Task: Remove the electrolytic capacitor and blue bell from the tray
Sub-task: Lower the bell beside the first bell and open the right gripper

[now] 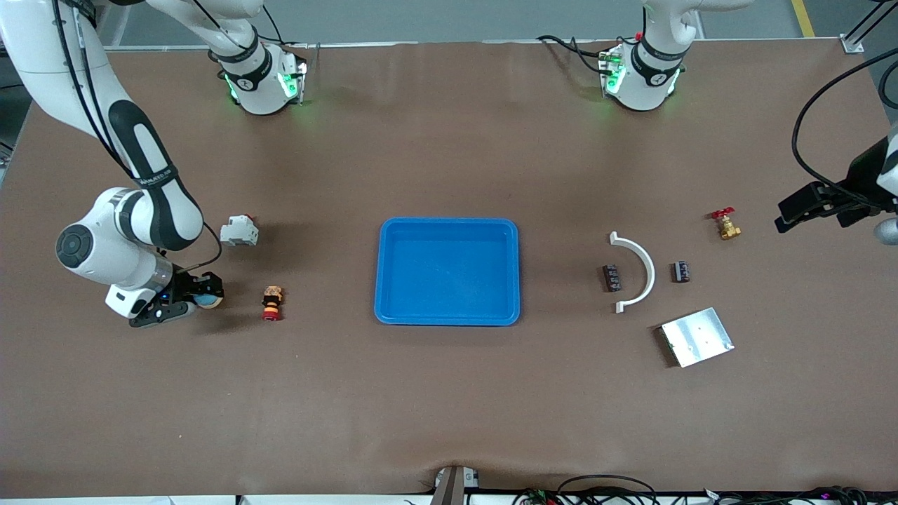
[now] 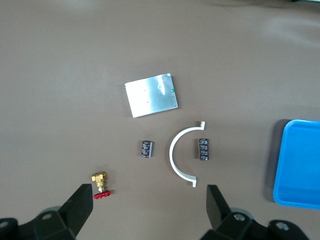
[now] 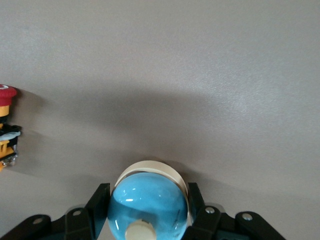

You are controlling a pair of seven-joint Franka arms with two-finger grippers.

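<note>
A blue domed bell (image 3: 148, 205) with a cream base sits between the fingers of my right gripper (image 3: 147, 195), which is shut on it. This gripper (image 1: 203, 294) is low over the table at the right arm's end, with the bell (image 1: 209, 301) at its tip. Two small black capacitors (image 1: 612, 278) (image 1: 681, 271) lie toward the left arm's end, one on each side of a white curved piece (image 1: 642, 270). My left gripper (image 1: 782, 214) hangs open and empty above the table's edge there. From the left wrist, the capacitors (image 2: 146, 148) (image 2: 203, 149) lie apart from that gripper (image 2: 149, 192).
A blue tray (image 1: 449, 319) stands mid-table. A white breaker (image 1: 239, 231) and a red-capped push button (image 1: 272, 303) lie beside the right gripper. A brass valve with a red handle (image 1: 726, 224) and a metal plate (image 1: 698, 337) lie near the capacitors.
</note>
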